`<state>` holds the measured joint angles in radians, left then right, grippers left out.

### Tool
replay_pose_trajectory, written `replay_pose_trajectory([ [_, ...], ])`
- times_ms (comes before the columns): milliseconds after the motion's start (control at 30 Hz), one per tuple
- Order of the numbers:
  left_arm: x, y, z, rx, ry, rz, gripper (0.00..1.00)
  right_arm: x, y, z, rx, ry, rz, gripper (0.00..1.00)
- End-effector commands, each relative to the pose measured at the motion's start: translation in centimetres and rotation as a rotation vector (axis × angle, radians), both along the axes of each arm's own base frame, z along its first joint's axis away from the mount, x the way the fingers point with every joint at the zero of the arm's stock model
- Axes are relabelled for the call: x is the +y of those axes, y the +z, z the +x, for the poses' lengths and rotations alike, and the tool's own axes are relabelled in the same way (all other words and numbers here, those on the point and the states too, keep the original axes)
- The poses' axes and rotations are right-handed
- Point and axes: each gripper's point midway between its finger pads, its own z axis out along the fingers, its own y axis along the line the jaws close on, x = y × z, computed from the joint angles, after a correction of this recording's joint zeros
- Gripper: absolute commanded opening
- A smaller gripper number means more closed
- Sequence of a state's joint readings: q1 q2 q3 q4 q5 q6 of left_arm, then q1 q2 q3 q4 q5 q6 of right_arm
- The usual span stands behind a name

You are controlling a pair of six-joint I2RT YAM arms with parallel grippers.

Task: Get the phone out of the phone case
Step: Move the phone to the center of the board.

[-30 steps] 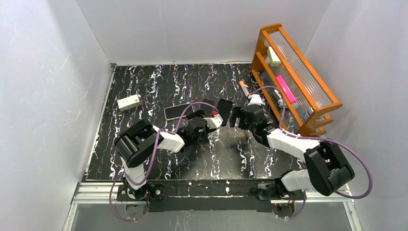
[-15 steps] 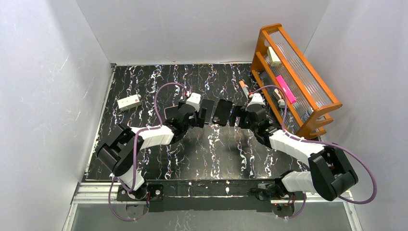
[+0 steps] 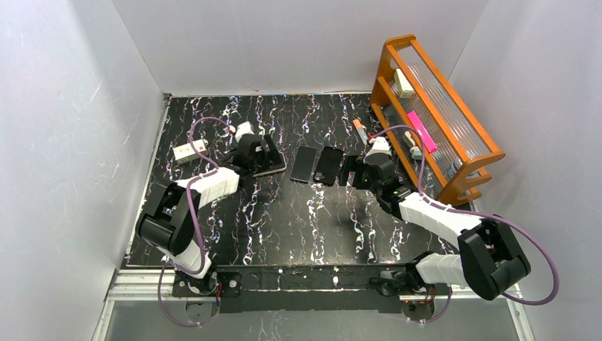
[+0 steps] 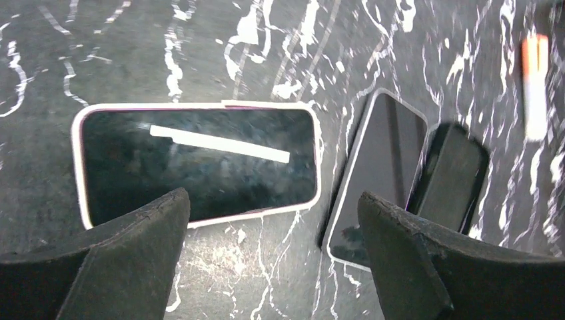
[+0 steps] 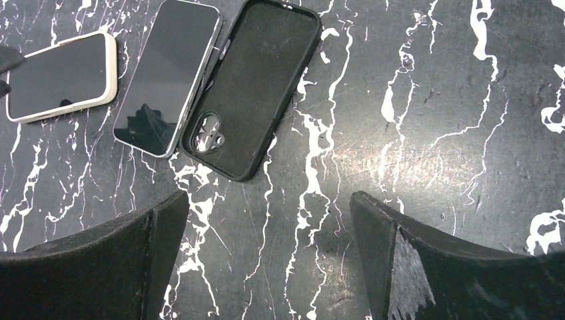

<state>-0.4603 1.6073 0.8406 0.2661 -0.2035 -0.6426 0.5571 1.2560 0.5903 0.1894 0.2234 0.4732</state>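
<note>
Orange wood forms the rack (image 3: 433, 106), well right of the case (image 5: 256, 87); its shelves hold a pink strip (image 3: 422, 133) and a small white box (image 3: 404, 83). You'll see the black case lying inside-up and empty, with the bare phone (image 5: 170, 73) flat on the table (image 3: 284, 234), tight against its left edge. Your right gripper (image 5: 266, 200) hangs just right of the case, fingers spread. Since half a second ago your left gripper (image 4: 273, 207) has quit the phone and gone further left, over a white-edged phone (image 4: 196, 163), fingers wide apart.

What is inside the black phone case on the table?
Nothing: the black case lies open side up, showing only its bare lining. The phone lies beside it. What is under the case is covered.
</note>
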Motion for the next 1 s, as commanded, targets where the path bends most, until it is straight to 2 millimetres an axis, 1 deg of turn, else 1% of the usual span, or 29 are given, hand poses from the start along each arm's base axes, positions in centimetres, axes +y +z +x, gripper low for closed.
replay_pose_trajectory([
  [0,2.4,2.3,0.9,0.052,0.178,-0.106,0.98,0.3,0.9,0.3,-0.028,0.005,0.028,0.99],
  [67,3.1,2.3,1.4,0.081,0.187,-0.129,0.98,0.3,0.7,0.2,-0.027,0.007,0.024,0.99],
  [100,3.8,2.3,1.6,0.086,0.199,-0.116,0.98,0.2,0.7,0.2,-0.027,0.009,0.021,0.99],
  [167,5.0,2.7,2.2,0.072,0.177,-0.052,0.98,0.1,0.7,0.1,-0.031,0.009,0.015,0.99],
  [267,5.5,3.0,3.7,0.051,0.073,0.101,0.98,0.1,0.5,0.1,-0.038,0.015,0.017,0.99],
  [333,5.0,2.7,4.5,0.077,-0.012,0.165,0.97,0.3,0.4,0.1,-0.038,0.021,0.019,0.99],
  [367,4.3,2.3,5.1,0.088,-0.067,0.179,0.97,0.3,0.2,0.2,-0.034,0.022,0.018,0.99],
  [400,3.8,1.5,5.7,0.107,-0.111,0.193,0.97,0.3,0.1,0.2,-0.031,0.025,0.016,0.99],
  [433,3.1,1.7,6.5,0.103,-0.153,0.2,0.96,0.4,0.0,0.2,-0.026,0.028,0.015,0.99],
  [467,2.5,1.2,6.9,0.112,-0.201,0.202,0.96,0.4,0.0,0.1,-0.023,0.03,0.015,0.99],
  [567,0.9,0.3,7.7,0.126,-0.333,0.212,0.96,0.3,0.1,0.0,-0.026,0.032,0.015,0.99],
  [667,0.4,-0.9,8.2,0.145,-0.407,0.248,0.96,0.1,0.4,-0.1,-0.039,0.031,0.014,0.99],
  [767,-0.7,-2.1,8.1,0.167,-0.467,0.213,0.96,0.0,0.4,-0.1,-0.042,0.03,0.009,0.98],
  [867,-1.9,-3.4,7.0,0.214,-0.536,0.159,0.95,0.1,0.4,-0.1,-0.037,0.035,0.009,0.99],
  [967,-2.4,-4.5,5.4,0.261,-0.59,0.121,0.94,0.1,0.5,-0.1,-0.04,0.036,0.01,0.99],
])
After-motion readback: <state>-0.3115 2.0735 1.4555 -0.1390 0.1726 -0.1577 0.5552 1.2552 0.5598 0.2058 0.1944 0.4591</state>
